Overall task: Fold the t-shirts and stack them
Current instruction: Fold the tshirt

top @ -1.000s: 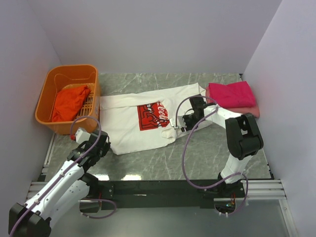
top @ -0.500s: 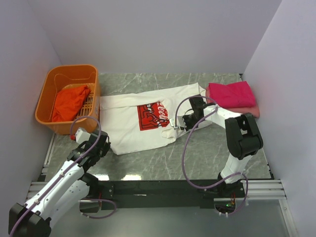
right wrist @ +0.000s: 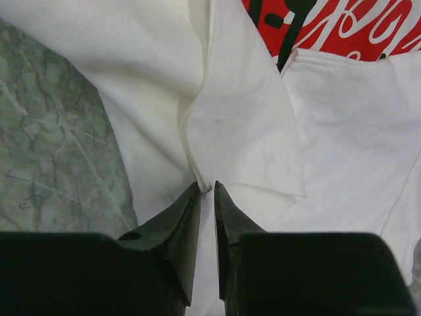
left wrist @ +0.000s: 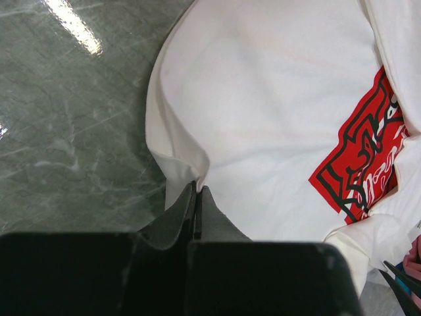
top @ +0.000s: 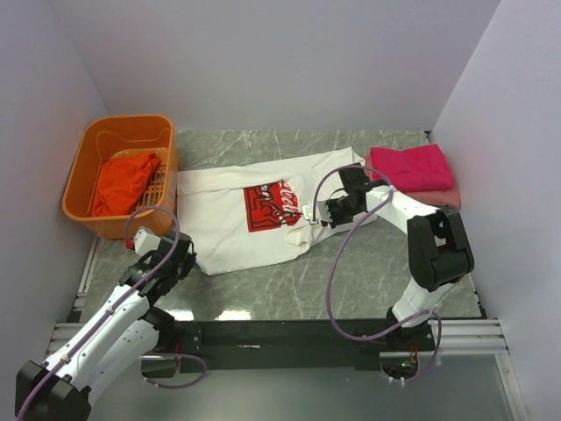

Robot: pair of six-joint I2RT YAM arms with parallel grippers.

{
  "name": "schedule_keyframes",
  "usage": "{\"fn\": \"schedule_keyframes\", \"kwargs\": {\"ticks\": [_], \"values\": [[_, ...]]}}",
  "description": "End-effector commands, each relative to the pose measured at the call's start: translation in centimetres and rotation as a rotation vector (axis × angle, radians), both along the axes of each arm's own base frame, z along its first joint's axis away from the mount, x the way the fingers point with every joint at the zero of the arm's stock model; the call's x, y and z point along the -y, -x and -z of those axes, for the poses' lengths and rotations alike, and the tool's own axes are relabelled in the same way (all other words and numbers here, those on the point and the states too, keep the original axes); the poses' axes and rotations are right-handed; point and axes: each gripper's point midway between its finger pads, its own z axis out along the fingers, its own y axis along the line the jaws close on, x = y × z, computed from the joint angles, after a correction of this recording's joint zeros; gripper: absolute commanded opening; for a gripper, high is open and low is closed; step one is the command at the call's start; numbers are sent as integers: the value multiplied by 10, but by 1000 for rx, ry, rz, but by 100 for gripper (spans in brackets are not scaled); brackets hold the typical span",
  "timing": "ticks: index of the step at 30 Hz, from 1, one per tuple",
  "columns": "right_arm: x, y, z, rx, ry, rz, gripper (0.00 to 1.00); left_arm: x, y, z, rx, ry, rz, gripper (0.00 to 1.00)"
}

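The white t-shirt (top: pixel 230 224) with a red print lies spread on the table, partly folded at its right side. My left gripper (top: pixel 189 256) is shut on its near left hem corner, seen pinched in the left wrist view (left wrist: pixel 197 189). My right gripper (top: pixel 323 214) is closed to a narrow gap on a fold of the same shirt (right wrist: pixel 237 131) at its right edge, fingertips (right wrist: pixel 207 187) slightly apart at a ridge of cloth. A folded magenta t-shirt (top: pixel 408 167) lies on a pink one (top: pixel 441 198) at the right. An orange-red t-shirt (top: pixel 123 181) is in the basket.
The orange plastic basket (top: pixel 88 147) stands at the far left against the wall. White walls close in the left, back and right. Grey marble table (top: pixel 351 272) shows in front of the shirt. A purple cable loops from the right arm.
The right arm's forearm and elbow have shifted slightly right and its gripper edged up and right on the shirt's fold. The left arm has not moved.
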Motion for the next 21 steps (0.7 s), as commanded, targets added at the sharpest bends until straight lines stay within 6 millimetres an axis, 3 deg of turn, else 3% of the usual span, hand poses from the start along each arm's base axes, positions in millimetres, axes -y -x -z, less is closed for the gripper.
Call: {"fn": "schedule_keyframes", "kwargs": {"ticks": [1,8,12,15,21], "values": [[-2,-5,-20,33,-30,4,22,2,-4,-5,20,9,0,0],[3,-1,-10,10,-6,12,21,2,-4,-6,22,12,1,0],[0,0,-11,0,-24,25,15,3,-5,-6,21,11,4,0],[-3,-1,-22,-14,-60,44,9,3,-6,-7,22,9,4,0],[-5,-3,-61,8,-142,84,3,2,-6,-9,25,7,4,0]]}}
